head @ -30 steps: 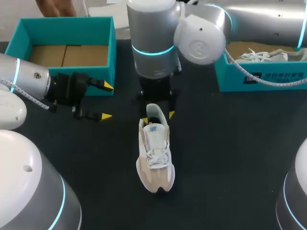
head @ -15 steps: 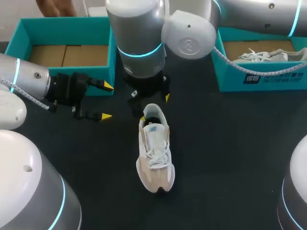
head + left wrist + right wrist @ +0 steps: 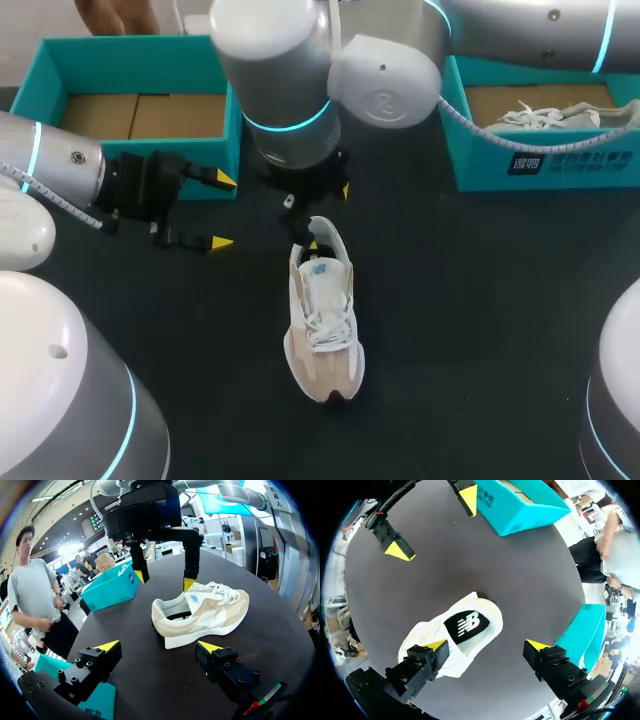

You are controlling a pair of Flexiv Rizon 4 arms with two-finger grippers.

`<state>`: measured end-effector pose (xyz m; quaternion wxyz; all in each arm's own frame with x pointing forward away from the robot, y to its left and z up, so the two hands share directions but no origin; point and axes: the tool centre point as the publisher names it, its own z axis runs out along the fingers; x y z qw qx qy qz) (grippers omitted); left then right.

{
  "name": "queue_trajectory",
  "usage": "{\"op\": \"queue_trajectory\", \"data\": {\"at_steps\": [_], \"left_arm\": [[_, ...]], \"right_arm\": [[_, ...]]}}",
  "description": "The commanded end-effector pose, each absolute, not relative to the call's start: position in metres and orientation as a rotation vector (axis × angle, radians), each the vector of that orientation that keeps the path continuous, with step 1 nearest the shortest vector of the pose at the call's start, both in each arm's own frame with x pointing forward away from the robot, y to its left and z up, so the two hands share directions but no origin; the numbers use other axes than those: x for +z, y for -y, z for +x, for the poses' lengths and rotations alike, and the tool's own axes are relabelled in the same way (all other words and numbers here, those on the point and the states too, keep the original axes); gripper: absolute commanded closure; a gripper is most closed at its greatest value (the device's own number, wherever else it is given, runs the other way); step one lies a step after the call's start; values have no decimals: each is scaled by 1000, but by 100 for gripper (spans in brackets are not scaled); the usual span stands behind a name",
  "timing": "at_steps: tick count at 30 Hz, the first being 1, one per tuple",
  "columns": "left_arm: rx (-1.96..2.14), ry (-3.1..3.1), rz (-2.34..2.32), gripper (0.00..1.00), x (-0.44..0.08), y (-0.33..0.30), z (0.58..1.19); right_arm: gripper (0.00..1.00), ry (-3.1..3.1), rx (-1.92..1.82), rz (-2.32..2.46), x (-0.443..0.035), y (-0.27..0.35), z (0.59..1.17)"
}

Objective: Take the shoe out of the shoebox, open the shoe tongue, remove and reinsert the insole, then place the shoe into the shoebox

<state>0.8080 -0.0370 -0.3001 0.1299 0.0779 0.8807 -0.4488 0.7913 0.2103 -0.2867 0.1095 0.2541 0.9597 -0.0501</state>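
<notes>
A beige and white shoe [image 3: 322, 320] lies upright on the black table [image 3: 470, 300], toe toward the front. Its black insole [image 3: 467, 625] shows inside the opening. My right gripper [image 3: 325, 215] hangs open just above the heel, holding nothing; in its own view the right gripper [image 3: 486, 645] has one finger over the shoe's [image 3: 450, 635] side and the other over bare table. My left gripper [image 3: 221, 211] stands open and empty to the left of the heel. Seen from the left gripper [image 3: 159, 646], the shoe [image 3: 200, 612] lies ahead with the right gripper [image 3: 164, 579] over its heel.
A teal shoebox [image 3: 140, 60] with only a cardboard floor stands at the back left, close behind the left gripper. A second teal box [image 3: 545, 160] at the back right holds another shoe [image 3: 545, 115]. The right arm's bulk covers the table behind the shoe.
My right gripper has lifted off the shoe's heel and drifted back and left, its fingers spreading wider. The shoe and the left arm have not moved.
</notes>
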Motion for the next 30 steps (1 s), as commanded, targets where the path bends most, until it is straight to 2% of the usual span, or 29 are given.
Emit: {"op": "queue_trajectory", "data": {"at_steps": [1,14,15,16,18,19,21,24,27,28,30], "left_arm": [[-1300,-2562,226,0,-300,37,807],[-1300,-2562,226,0,-300,37,807],[-1300,-2562,226,0,-300,37,807],[-1300,-2562,226,0,-300,37,807],[-1300,-2562,226,0,-300,37,807],[-1300,-2562,226,0,-300,37,807],[-1300,-2562,226,0,-300,37,807],[-1300,-2562,226,0,-300,37,807],[-1300,-2562,226,0,-300,37,807],[-1300,-2562,226,0,-300,37,807],[-1300,-2562,226,0,-300,37,807]], "right_arm": [[0,-2908,-213,421,-304,-217,813],[0,-2926,-145,189,-350,-218,830],[7,-2931,-143,176,-351,-217,831],[24,-2933,-141,163,-354,-215,831],[46,-2938,-141,147,-356,-214,831],[52,-2941,-139,141,-357,-213,831],[52,-2943,-142,141,-359,-211,831],[60,-2949,-148,143,-362,-209,831],[85,-2958,-159,144,-364,-209,832],[100,-2959,-162,143,-365,-209,832],[100,-2962,-184,156,-367,-210,832]]}}
